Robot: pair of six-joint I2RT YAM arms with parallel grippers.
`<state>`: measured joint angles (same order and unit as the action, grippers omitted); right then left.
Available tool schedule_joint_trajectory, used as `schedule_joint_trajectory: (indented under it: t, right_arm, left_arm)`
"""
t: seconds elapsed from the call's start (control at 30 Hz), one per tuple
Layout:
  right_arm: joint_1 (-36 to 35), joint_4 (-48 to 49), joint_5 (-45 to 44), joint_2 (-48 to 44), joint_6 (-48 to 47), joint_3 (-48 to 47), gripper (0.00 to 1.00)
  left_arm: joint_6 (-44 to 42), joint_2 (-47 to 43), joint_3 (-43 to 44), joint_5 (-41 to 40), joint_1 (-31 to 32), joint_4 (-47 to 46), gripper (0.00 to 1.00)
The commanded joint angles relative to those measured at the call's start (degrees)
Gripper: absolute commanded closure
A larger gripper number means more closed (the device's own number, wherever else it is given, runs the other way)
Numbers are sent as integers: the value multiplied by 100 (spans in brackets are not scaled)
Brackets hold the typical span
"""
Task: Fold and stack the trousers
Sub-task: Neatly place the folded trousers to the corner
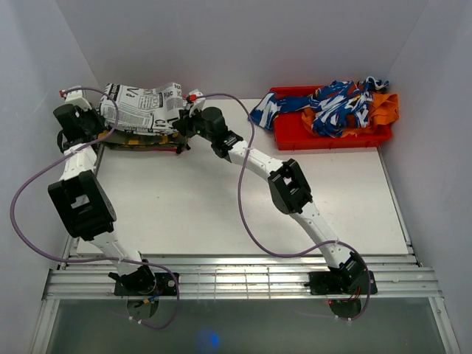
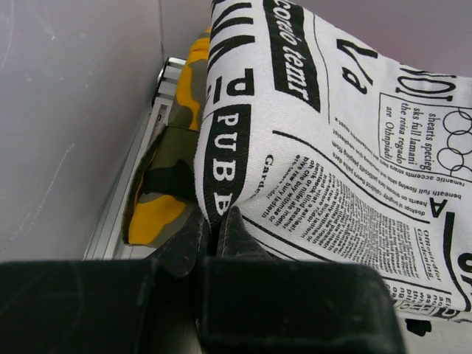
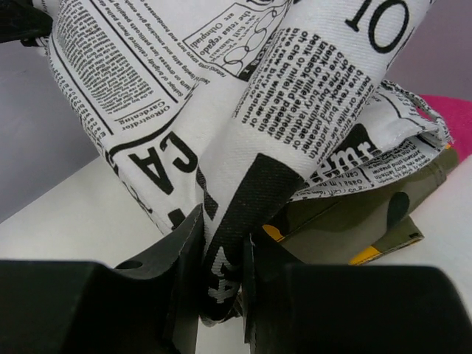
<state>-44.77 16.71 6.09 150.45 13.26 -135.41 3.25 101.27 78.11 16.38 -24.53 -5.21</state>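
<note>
The trousers point(image 1: 144, 107), white cloth covered in black newspaper print, sit as a folded, puffed bundle at the far left corner of the tabletop point(image 1: 221, 199). They rest on a camouflage garment point(image 1: 140, 141). The left end effector point(image 2: 217, 221) and the right end effector point(image 3: 221, 243) each pinch a fold of them.

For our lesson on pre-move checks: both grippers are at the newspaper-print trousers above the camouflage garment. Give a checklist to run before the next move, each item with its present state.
1. Left gripper pinching the trousers: ok.
2. Right gripper pinching a fold of them: ok.
3. Trousers over the camouflage garment: ok.
4. Trousers lying flat: not ok, bunched and raised.
5. Edges matching the garment beneath: cannot tell.
</note>
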Motion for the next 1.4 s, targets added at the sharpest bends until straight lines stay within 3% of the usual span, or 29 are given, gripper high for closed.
schedule_joint_trajectory:
  t: [0.0,0.3,0.5,0.7,0.8,0.93,1.0,1.03,1.07,1.1,1.2,1.23,1.37]
  right_arm:
    - [162,1141,-582,71,-446,-293,92]
    - [118,1783,-1065,862,-754,-530,92]
    - [109,1915,-1154,1109,-850,-512,92]
    - [136,2012,-1145,1171,-1018,-469,80]
    - [136,2073,-1154,1031,-1053,-284,64]
    - [162,2047,-1145,828,-1079,-135,28]
    - [188,2029,-1092,644,-1141,-3,20]
    - [197,2012,-1075,591,-1158,15,8]
    - [223,1977,-1057,538,-1193,24,4]
    - [250,1933,-1022,416,-1229,33,2]
    - [346,1749,-856,56,-1299,147,9]
    - [364,1687,-803,-76,-1299,277,10]
    - [627,1503,-670,-990,-1545,918,10]
  left_arm:
    - [-8,41,232,40,-455,-990,100]
    - [10,998,143,515,-728,-2017,100]
    - [79,1746,626,313,-746,-2037,100]
    - [97,1958,601,146,-755,-1931,100]
    - [18,1870,460,137,-746,-1896,100]
    - [-35,1572,197,102,-746,-1860,100]
    - [0,1344,39,137,-755,-1834,100]
    - [1,1264,-14,155,-755,-1817,100]
    - [27,1202,-32,172,-755,-1791,95]
    - [105,1176,-32,277,-755,-1625,61]
    - [132,1193,257,401,-755,-967,7]
    - [185,1175,449,349,-755,-799,2]
    - [247,983,1081,251,-755,36,2]
